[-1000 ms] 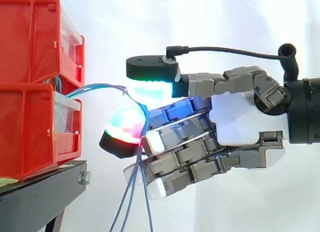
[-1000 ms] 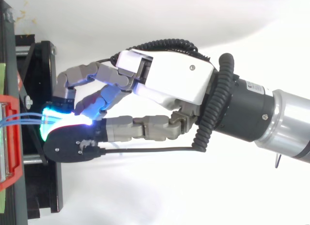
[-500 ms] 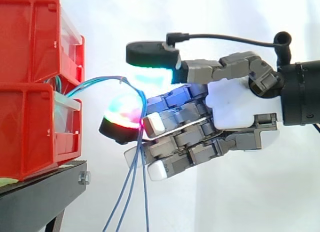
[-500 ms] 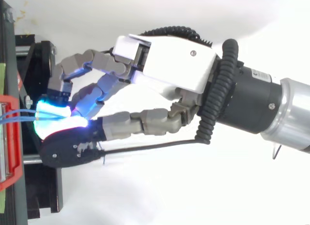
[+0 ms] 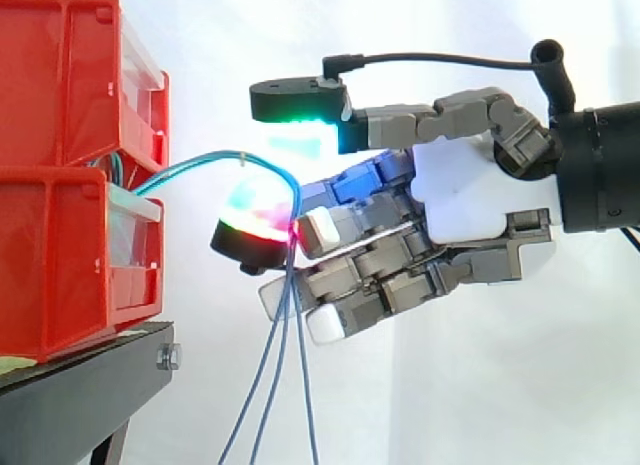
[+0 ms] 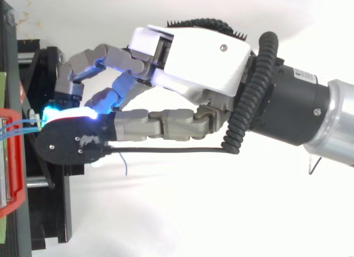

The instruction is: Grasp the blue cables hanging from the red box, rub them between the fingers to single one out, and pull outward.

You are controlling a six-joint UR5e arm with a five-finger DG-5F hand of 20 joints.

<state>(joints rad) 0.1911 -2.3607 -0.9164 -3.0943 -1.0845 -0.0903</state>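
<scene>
Two stacked red bins (image 5: 70,175) stand at the left on a black stand (image 5: 80,395). Thin blue cables (image 5: 200,165) leave the gap between the bins, arc outward and hang down (image 5: 275,385) past the stand's edge. My hand (image 5: 460,205) reaches in from the right with its fingers curled. The cables bend over one curled finger with a red-green glowing pad (image 5: 250,240) and drop between it and the neighbouring fingers. The thumb, with a green glowing pad (image 5: 300,100), stands above the cables with a gap. From above, the cables (image 6: 16,127) run from the bin edge (image 6: 14,157) under my hand (image 6: 193,63).
The black stand (image 6: 47,224) juts out under the bins, just below and left of the fingers. A white curtain lies behind everything. The arm's wrist (image 6: 298,113) enters from the right.
The hand has risen and tilted. Its thumb has lifted along with the glowing finger pad. The bend of the cables now sits further out from the bins.
</scene>
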